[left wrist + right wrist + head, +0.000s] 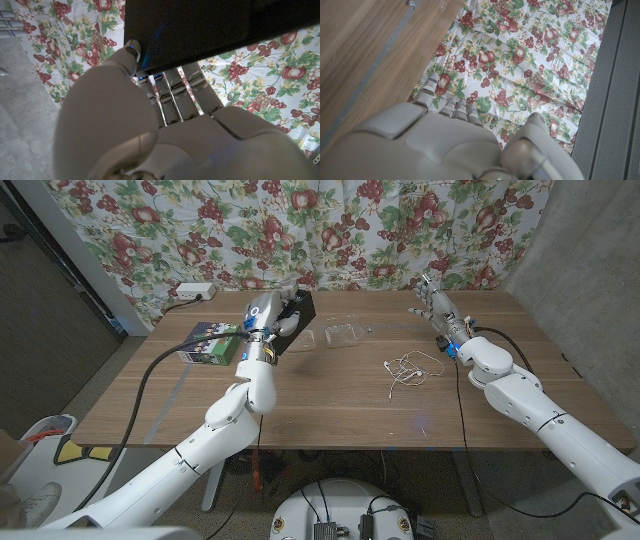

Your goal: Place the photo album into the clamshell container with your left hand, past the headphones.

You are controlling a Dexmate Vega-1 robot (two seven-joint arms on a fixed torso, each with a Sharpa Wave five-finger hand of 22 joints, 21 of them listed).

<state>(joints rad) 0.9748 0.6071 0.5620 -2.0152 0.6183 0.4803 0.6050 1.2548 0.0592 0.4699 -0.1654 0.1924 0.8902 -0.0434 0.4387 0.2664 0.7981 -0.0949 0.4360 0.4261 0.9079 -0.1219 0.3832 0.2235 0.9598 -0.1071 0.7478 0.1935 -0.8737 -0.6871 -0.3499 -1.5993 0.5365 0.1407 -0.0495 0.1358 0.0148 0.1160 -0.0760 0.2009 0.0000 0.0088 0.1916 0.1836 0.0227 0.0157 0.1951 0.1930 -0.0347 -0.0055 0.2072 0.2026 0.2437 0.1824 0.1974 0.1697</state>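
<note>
Head view: the left hand (272,317) grips the black photo album (297,313) above the table (330,410), beside the clear clamshell container (340,334); headphones (408,370) lie nearer, well apart. Right hand (432,302) stands spread near the far edge.

Left wrist view: fingers (172,92) and thumb clamp the album's edge.

Right wrist view: fingers (431,86) apart, holding nothing.

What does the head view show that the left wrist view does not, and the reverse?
Head view alone: the wooden table, the clear clamshell container, the white wired headphones, a green and white box by the left arm, a white power strip at the far edge, and the right hand raised with its fingers apart, holding nothing. Left wrist view alone: a close look at the fingers pressed against the album's dark underside. Both: the left hand gripping the black photo album, and the floral curtain.
</note>
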